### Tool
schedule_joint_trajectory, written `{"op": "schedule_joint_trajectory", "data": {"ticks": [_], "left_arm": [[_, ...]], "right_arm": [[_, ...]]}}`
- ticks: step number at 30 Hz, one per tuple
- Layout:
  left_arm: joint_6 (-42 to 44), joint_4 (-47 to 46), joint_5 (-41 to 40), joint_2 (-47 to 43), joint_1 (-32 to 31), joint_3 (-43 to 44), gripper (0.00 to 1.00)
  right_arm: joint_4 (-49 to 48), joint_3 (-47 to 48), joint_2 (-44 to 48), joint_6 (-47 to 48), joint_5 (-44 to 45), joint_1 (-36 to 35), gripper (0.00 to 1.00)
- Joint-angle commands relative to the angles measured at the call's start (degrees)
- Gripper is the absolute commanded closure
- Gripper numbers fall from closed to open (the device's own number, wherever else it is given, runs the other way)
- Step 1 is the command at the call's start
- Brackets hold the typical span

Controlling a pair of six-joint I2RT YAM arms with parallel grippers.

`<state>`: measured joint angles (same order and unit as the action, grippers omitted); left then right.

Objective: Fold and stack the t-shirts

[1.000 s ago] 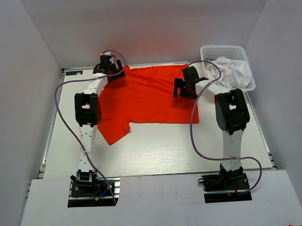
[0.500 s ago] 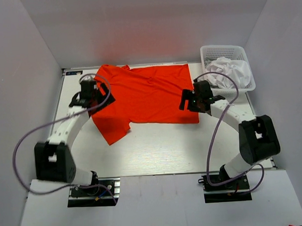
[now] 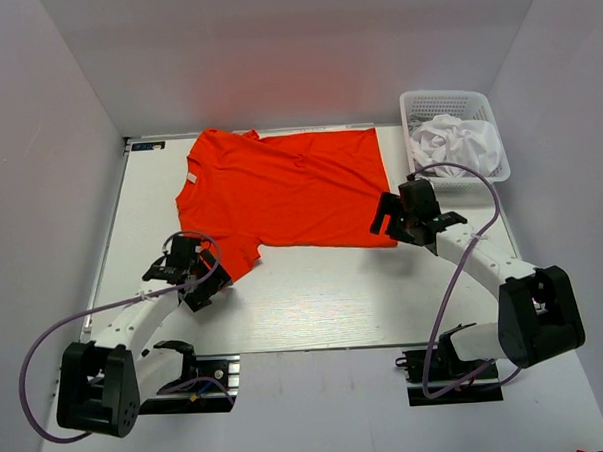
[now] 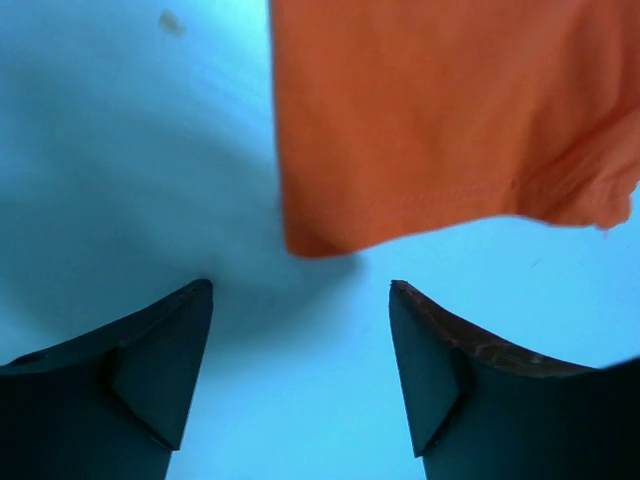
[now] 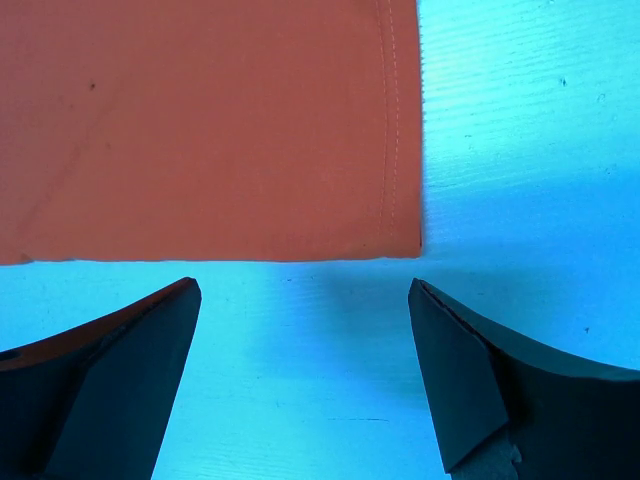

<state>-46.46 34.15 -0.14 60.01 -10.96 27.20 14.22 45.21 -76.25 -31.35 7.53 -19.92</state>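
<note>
Both jaws drawn back nearer, gaping, beside orange t-shirt

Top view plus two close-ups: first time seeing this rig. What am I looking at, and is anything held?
Two robot arms are bolted at the near edge of a white table. The wide picture comes from a fixed camera above and behind them. Each close-up comes from a camera on one wrist, and the dark shapes at its bottom are that arm's tool. An orange-red t-shirt lies spread flat. A white t-shirt sits crumpled in the basket at the far right. The left tool is at a sleeve's corner, the right tool at a hem corner. Both are open and hold nothing.
</note>
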Motion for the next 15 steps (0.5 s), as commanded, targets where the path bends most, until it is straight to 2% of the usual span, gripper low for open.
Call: {"op": "schedule_joint_trajectory", "data": {"ticks": [1,6,7,9,10,11,12,15], "left_arm": [[-1.5,-5.8,-1.7,3.8,-0.1,-0.1,0.2],[-2.7,-9.6,-5.7,9.0,-0.1,1.7,0.33],[-2.7,-9.6,-5.7,9.0,-0.1,1.7,0.4],[-1.5,-11.3,-4.8,9.8,-0.1,2.2,0.56],[-1.0,-11.3,-4.0,10.3,-0.1,2.2,0.85],[-0.4,-11.8,-3.0,10.3,-0.1,2.2,0.97],[-0.4,-11.8,-2.5,10.3,-0.1,2.2,1.0],[0.8,-10.2,-2.0,9.1,-0.1,2.2,1.0]], "right_arm": [[1.3,-0.8,1.3,-1.0,1.1,0.2,0.1],[2.8,-2.7,1.5,-0.8,1.0,0.1,0.1],[3.6,-3.0,1.3,-0.9,0.9,0.1,0.1],[4.2,-3.6,1.4,-1.2,1.8,0.3,0.1],[5.0,-4.0,1.3,-1.5,2.9,0.4,0.1],[5.1,-4.3,1.2,-1.5,4.2,0.4,0.1],[5.3,-4.5,1.0,-1.6,4.7,0.4,0.1],[3.0,-5.4,-0.7,-2.0,5.0,0.6,0.1]]}}
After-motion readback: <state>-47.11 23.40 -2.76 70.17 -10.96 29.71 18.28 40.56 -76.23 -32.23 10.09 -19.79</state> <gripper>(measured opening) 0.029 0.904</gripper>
